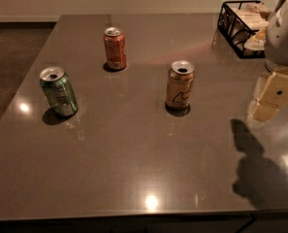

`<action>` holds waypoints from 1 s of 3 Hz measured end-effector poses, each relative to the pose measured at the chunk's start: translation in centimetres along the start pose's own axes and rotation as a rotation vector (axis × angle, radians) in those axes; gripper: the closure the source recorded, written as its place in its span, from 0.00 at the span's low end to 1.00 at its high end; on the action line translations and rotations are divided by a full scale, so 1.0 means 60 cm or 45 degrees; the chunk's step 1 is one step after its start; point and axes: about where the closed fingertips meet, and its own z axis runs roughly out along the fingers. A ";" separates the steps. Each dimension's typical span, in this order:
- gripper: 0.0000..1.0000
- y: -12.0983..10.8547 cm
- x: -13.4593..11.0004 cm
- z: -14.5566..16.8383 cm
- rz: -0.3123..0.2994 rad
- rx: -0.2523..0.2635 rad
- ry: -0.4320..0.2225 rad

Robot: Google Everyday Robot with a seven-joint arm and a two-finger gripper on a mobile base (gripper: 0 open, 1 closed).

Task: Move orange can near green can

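Note:
The orange can (pixel 180 85) is golden tan with a dark-outlined pale emblem and a silver top. It stands upright near the middle of the grey table (pixel 134 169). The green can (pixel 59 91) is shiny with a silver top and stands at the left, about a third of the table's width from the orange can. My gripper (pixel 268 106) hangs above the table at the right edge of the view. It is to the right of the orange can and apart from it, and it holds nothing that I can see.
A salmon-orange can (pixel 115 48) with pale lettering stands behind and between the two cans. A black wire basket (pixel 229 21) with pale packets sits at the back right. The gripper's shadow falls on the front right of the table.

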 end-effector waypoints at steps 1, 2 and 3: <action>0.00 -0.003 -0.004 0.000 0.004 0.017 -0.005; 0.00 -0.023 -0.016 0.012 0.061 0.021 -0.060; 0.00 -0.050 -0.035 0.041 0.158 0.010 -0.149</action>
